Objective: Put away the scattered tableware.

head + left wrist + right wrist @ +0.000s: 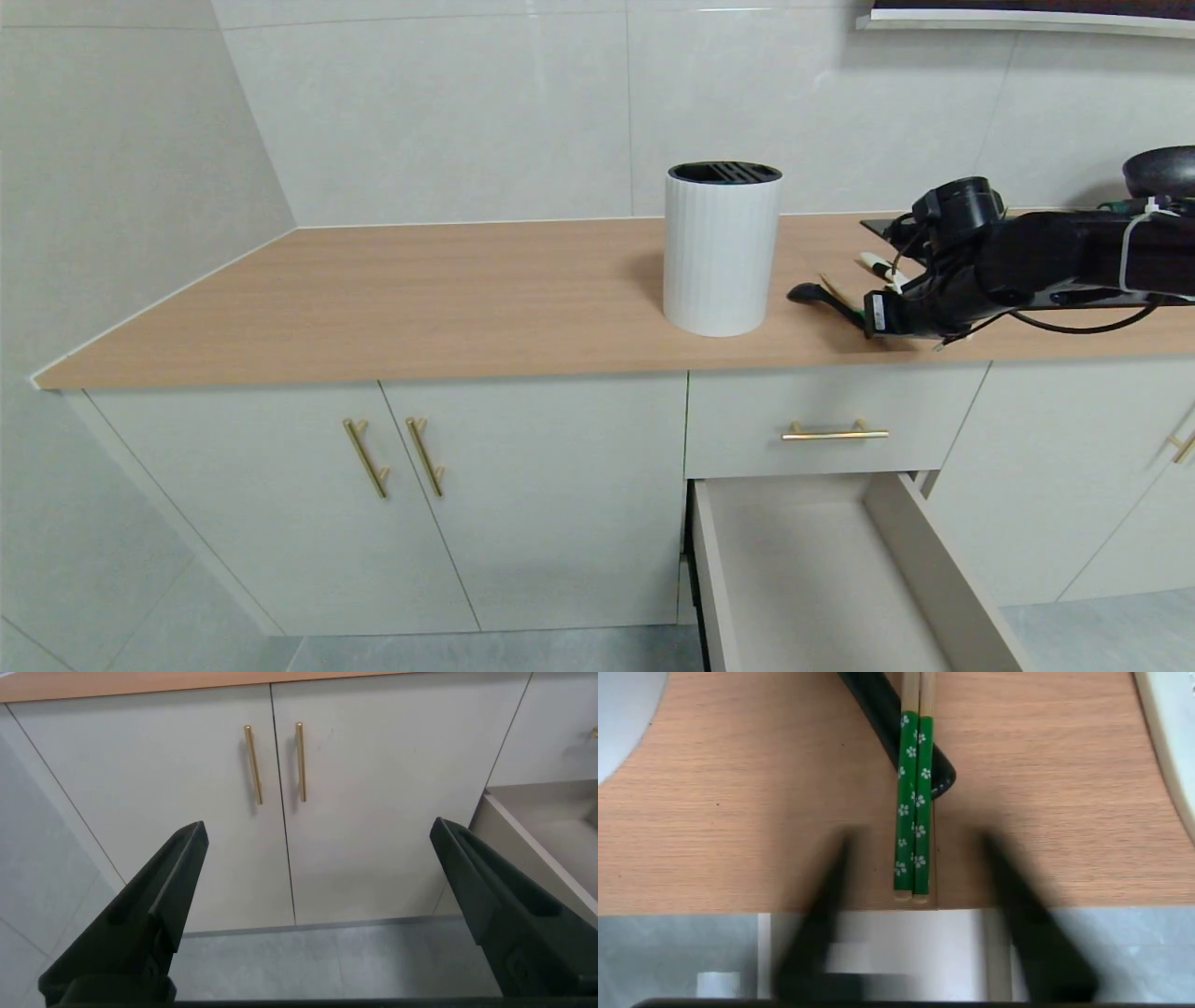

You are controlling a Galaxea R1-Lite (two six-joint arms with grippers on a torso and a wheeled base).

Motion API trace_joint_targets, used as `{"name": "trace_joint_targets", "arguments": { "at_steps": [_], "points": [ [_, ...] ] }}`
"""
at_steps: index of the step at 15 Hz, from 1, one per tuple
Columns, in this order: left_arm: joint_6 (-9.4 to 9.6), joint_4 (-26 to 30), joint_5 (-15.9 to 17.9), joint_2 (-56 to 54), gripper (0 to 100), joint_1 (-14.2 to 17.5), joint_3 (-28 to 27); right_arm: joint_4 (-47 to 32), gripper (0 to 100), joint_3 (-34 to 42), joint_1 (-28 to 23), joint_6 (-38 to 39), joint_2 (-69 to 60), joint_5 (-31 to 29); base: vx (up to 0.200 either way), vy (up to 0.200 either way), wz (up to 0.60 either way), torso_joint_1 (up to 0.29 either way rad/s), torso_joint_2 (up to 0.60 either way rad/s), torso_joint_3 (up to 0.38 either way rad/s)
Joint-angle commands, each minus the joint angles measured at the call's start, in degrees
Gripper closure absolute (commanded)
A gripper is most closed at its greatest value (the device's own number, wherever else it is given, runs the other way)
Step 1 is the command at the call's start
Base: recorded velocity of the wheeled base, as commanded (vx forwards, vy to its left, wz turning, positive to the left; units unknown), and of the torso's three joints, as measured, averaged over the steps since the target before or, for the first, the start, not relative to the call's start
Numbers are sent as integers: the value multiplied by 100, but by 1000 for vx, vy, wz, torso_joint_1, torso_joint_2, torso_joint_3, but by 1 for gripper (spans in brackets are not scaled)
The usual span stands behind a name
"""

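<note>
Chopsticks, green with little white flowers, lay side by side on the tabletop, near its front edge, across a black spoon. My right gripper hung over their ends, its jaws closing, one on each side, not touching them. A white holder stood close by. A drawer below stood open. My left gripper was down by the cupboard doors, jaws wide, holding nothing
</note>
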State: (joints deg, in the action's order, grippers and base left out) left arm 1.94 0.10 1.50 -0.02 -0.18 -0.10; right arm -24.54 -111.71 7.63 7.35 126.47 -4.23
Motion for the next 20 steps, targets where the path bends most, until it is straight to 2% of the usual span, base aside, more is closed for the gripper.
{"name": "trace_joint_targets", "arguments": {
  "at_steps": [1,7,8,15,20],
  "points": [
    [0,-1,-1,2,0,1,1,2,100,-8,2,-6,10,1,0,0,0,0,0,0],
    [0,-1,-1,2,0,1,1,-25,100,45,2,214,-351,1,0,0,0,0,0,0],
    [0,-1,8,2,0,1,1,-51,100,264,2,320,-711,1,0,0,0,0,0,0],
    [0,-1,-1,2,0,1,1,-7,100,3543,-122,302,-4042,54,0,0,0,0,0,0],
    [0,-1,-1,2,0,1,1,-60,100,5195,-86,38,-5976,71,0,0,0,0,0,0]
  ]
}}
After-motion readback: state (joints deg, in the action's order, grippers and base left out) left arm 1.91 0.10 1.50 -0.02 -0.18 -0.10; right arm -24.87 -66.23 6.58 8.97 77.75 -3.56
